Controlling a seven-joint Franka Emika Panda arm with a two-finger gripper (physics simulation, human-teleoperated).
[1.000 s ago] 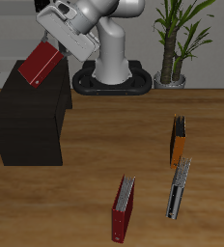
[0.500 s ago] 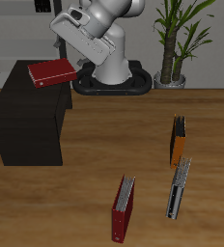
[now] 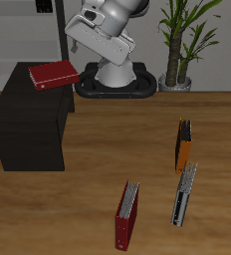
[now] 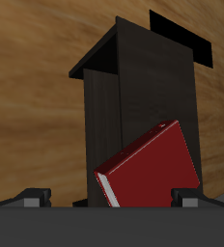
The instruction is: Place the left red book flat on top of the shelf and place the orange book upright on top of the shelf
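The left red book (image 3: 54, 74) lies flat on the black shelf's (image 3: 28, 127) top, near its back edge. My gripper (image 3: 77, 47) is open and empty, up and off to the side of the book, apart from it. In the wrist view the red book (image 4: 153, 166) rests on the shelf (image 4: 133, 87), and my gripper (image 4: 110, 196) has its fingertips (image 4: 34, 194) spread wide with nothing between them. The orange book (image 3: 184, 145) stands upright on the wooden table, far from the shelf.
A grey-white book (image 3: 184, 194) stands just in front of the orange one. A darker-red book (image 3: 126, 214) stands near the table's front edge. A potted plant (image 3: 177, 45) stands at the back beside the robot's base (image 3: 115, 80).
A second ago my gripper held the red book tilted above the shelf. It laid the book flat, let go, and has since drawn back and up away from it.
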